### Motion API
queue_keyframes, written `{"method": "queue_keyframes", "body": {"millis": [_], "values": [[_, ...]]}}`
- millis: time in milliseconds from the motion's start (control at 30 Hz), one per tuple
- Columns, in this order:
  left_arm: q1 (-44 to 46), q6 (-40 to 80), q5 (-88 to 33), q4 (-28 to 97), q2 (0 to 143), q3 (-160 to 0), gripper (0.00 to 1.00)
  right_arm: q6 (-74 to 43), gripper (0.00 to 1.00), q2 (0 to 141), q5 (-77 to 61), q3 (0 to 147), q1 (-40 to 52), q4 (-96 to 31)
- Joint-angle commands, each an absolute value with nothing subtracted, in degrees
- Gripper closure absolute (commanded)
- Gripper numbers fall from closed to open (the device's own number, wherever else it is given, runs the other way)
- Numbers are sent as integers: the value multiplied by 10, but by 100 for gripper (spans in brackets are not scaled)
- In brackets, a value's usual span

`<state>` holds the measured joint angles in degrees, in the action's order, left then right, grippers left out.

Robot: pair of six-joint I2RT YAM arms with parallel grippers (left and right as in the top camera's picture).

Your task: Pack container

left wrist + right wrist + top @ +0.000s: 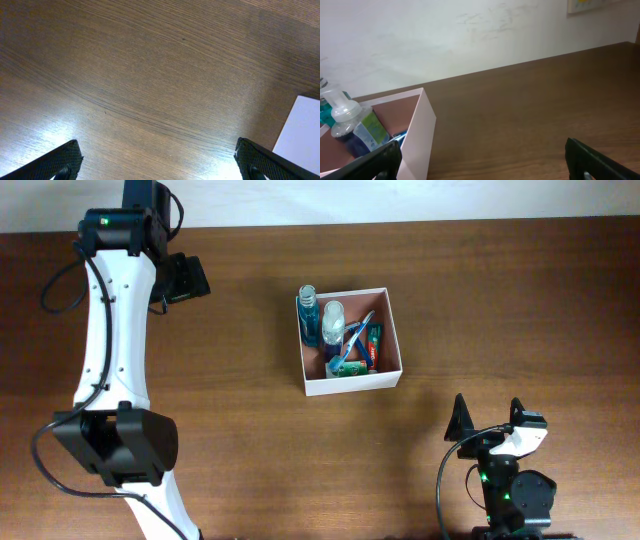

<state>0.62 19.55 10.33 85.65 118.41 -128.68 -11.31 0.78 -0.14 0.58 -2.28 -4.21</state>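
Both pincers are held spread wide with nothing gripped: the left pincer (195, 277) is hung over bare wood near the far-left corner of the table, and the right pincer (488, 420) is kept close to the near edge, toward the right.

The container (350, 385) is set about mid-table, slightly nearer the far edge, well apart from either pincer. Toiletries are stacked inside it: a blue bottle (309, 315) in the far-left corner, a clear bottle with a white cap (332, 330) just beside it, and a blue toothbrush (357, 338) laid slantwise over a green and red tube (374, 346).

From the right wrist, the white wall (417, 135) of the container is seen standing between that pincer and the bottles.

The table (500, 280) is made of dark brown wood with fine straight grain, and lamp glare is thrown on it under the left pincer (157, 160). A pale wall (470, 35) is met at the far edge, with a framed corner (600, 5) hung high on it. Black cables (60, 280) are looped beside the left arm.
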Motion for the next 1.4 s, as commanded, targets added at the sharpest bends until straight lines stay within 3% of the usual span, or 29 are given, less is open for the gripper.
{"method": "queue_keyframes", "body": {"millis": [0,533,800,967,1367], "values": [[6,203,103,855,1188,-1284,1,-108,1,2,-7,3,-28,-45],[6,197,106,865,1188,-1284,1,-107,1,2,-7,3,-28,-45],[23,196,105,782,1148,-1244,1,-107,1,2,-7,3,-28,-45],[44,149,109,671,1043,-1117,1,-107,1,2,-7,3,-28,-45],[52,114,101,275,588,-587,1,-107,1,2,-7,3,-28,-45]]}}
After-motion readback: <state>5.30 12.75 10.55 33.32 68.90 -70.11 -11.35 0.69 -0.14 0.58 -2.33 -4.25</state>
